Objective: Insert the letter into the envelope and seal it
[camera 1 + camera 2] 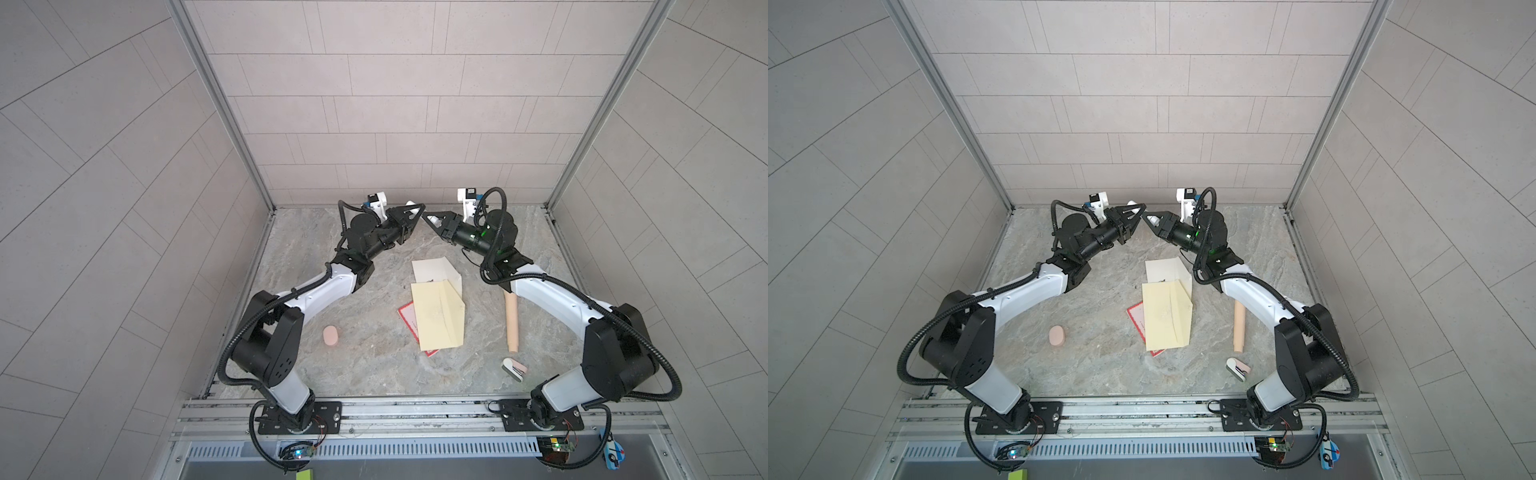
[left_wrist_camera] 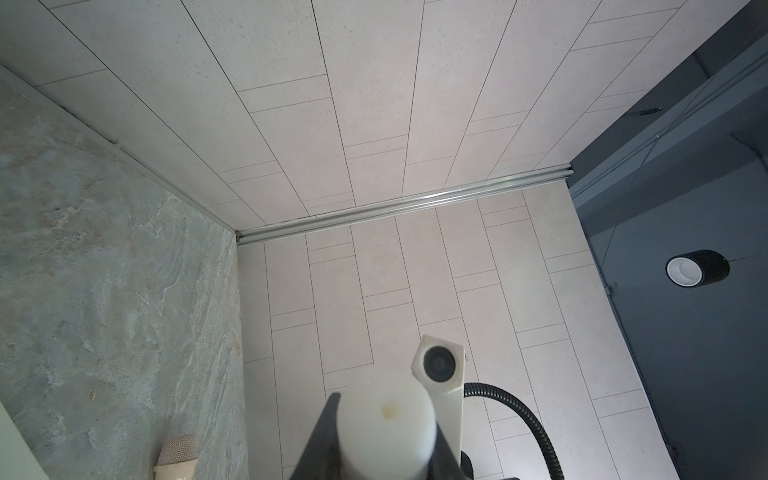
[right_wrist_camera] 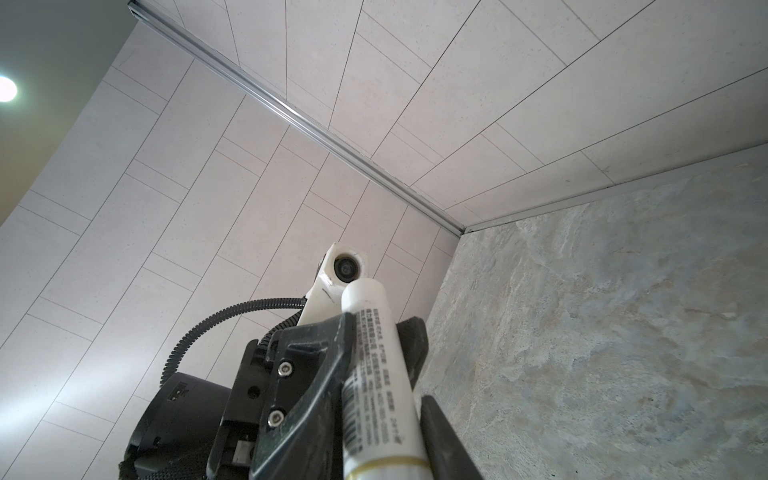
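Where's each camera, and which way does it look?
Top views: high above the arms' bases, looking down at the table; both arms, left gripper, right gripper show.
Left wrist: on the left arm, facing the walls past its fingers and the white tube.
Right wrist: on the right arm, facing the walls along that tube and the left gripper.
Shared: the tube; left wrist view shows the right wrist camera, right shows the left wrist camera.
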